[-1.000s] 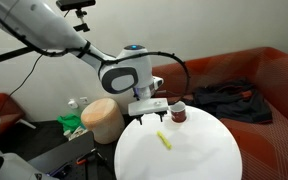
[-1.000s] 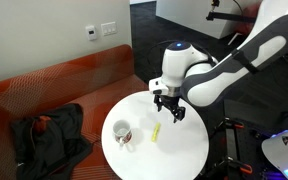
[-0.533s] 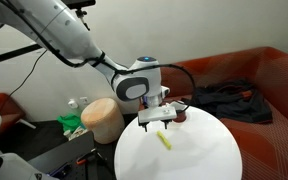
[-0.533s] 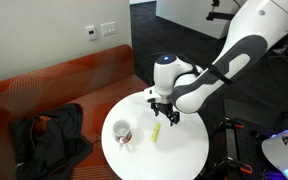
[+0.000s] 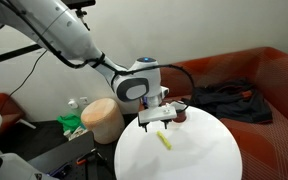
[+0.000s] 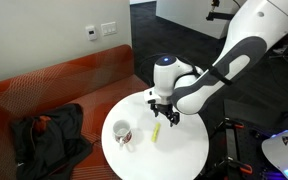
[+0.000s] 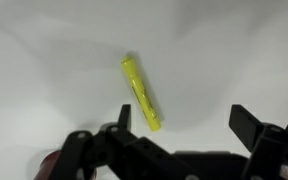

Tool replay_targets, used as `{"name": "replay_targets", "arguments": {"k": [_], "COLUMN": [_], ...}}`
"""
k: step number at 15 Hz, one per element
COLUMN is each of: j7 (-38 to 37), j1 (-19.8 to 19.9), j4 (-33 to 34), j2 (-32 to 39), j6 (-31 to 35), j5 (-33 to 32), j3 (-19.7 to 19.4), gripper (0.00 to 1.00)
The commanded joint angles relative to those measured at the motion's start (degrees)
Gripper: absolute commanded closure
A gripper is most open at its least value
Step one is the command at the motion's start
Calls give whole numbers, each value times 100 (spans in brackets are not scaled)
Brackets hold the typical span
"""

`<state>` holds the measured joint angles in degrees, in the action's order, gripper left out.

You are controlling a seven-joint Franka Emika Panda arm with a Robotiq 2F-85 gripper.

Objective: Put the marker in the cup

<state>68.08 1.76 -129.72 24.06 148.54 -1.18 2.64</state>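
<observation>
Your gripper (image 7: 184,122) is open, its two fingers spread wide with nothing held between them. It hangs over the white round desk (image 5: 204,150), pointing down. In the wrist view the marker (image 7: 141,94) lies flat on the desk just ahead of the fingers, slanted across the gap, with its near end close to the finger (image 7: 124,115) on the picture's left. I see no contact between finger and marker.

In both exterior views the marker (image 5: 166,141) lies just below the gripper (image 5: 159,124), apart from it.

The cup (image 6: 121,132) stands upright on the desk to one side of the gripper (image 6: 165,113), beyond the marker (image 6: 156,131) and near the desk's edge. In an exterior view the cup (image 5: 179,113) shows just behind the gripper, partly hidden by it.

Farther out, a tan round-topped stool (image 5: 102,118) stands beside the desk, and a dark garment (image 6: 49,135) lies on the red sofa (image 6: 64,85).
</observation>
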Motion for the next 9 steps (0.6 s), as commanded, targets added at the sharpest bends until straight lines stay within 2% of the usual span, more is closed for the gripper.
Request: {"name": "replay_targets", "arguments": {"k": [1,9], "j7": [28,113], "j1": [125,275], "j4": [-8,19], "j2": [167,638], "j6": [436,1136], "j5": [-329,-768], "j3": [107,231], "gripper": [0,0]}}
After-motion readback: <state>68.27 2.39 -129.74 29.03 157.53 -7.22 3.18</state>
